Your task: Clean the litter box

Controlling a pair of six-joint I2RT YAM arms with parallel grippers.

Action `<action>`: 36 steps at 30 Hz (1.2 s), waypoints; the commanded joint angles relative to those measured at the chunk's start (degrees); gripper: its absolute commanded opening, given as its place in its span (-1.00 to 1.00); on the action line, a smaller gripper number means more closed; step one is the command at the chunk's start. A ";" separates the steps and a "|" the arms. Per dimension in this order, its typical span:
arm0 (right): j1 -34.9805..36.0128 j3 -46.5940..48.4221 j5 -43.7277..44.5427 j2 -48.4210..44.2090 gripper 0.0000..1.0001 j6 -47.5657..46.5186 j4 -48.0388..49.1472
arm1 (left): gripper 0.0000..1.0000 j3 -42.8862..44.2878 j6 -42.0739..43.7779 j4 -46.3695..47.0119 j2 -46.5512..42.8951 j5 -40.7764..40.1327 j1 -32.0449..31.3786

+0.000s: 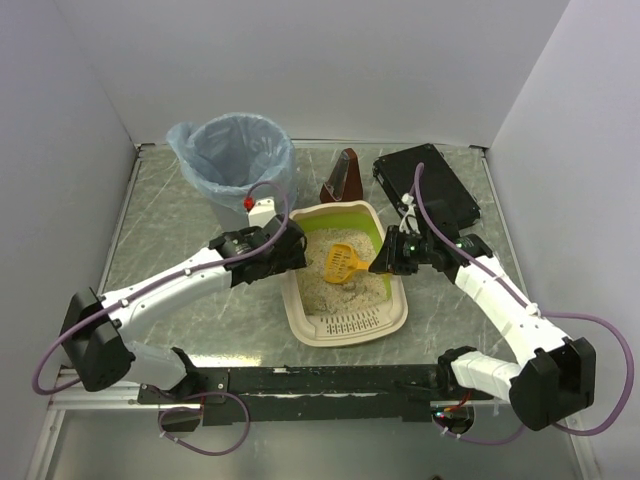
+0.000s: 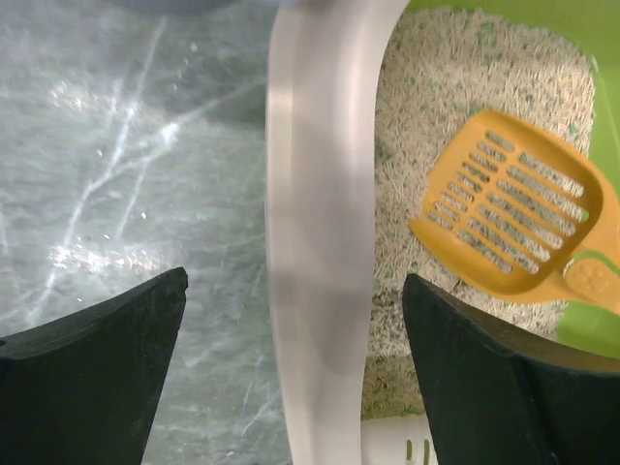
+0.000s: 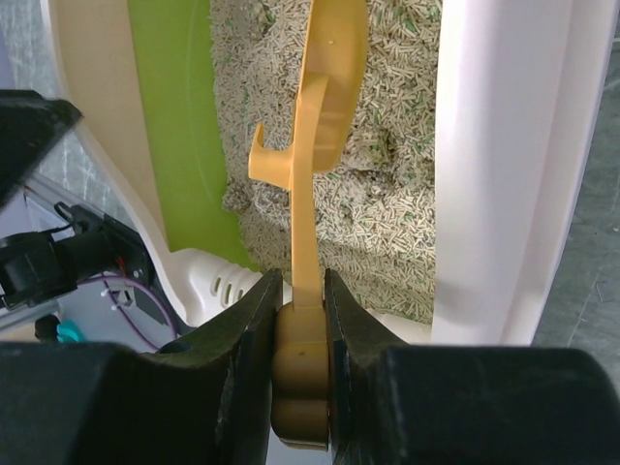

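Roughly where the job stands: early, by my reading. The scoop is in hand and over the litter, but no waste shows on it.
Litter box (image 1: 348, 327): sits on the table (image 1: 170, 230) between the two arms, its lime-green end wall at the far side and its slotted ledge nearest the arm bases.
Scoop (image 1: 345, 263): yellow and slotted, with its head over the middle of the litter box. In the left wrist view the slots look bare.
Right gripper (image 1: 382, 262): at the litter box's right rim, pinched tight on the scoop's handle end, with the handle edge-on between the fingers.
Left gripper (image 1: 292, 250): jaws spread wide and holding nothing, straddling the litter box's left rim with one finger over the table and one over the litter. I cannot tell whether it touches the rim.
Bin (image 1: 225, 185): lined with a blue bag, beyond the litter box's far left corner. I cannot tell whether it holds anything.
Black case (image 1: 430, 180): beyond the litter box's far right corner, not involved.
Left to do: probably sift the litter, lift out any waste, carry it to the bin, tip it in, and repeat as needed.
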 commanded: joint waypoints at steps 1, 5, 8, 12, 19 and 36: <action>-0.33 -1.40 1.63 -1.86 -1.00 -0.67 1.81 | 0.76 5.98 2.55 -1.38 3.73 -2.15 -0.25; -0.33 -2.89 2.25 -2.31 -1.00 -0.05 2.95 | 0.53 10.82 4.48 -4.27 10.06 -2.22 -0.52; -0.33 -3.43 2.08 -2.66 -1.00 0.91 4.01 | 0.50 14.34 5.89 -5.85 13.84 -2.40 -0.52; -0.24 -4.92 2.34 -3.80 -1.00 2.06 5.15 | 0.43 17.33 6.33 -8.15 18.32 -4.59 -0.52; -0.24 -6.68 4.45 -6.79 -1.00 2.94 5.42 | -0.40 22.34 8.08 -10.79 24.48 -5.57 -0.60; -0.33 -12.91 4.28 -0.81 -1.00 21.39 19.45 | -0.98 35.00 5.54 -16.94 24.31 -13.74 -7.28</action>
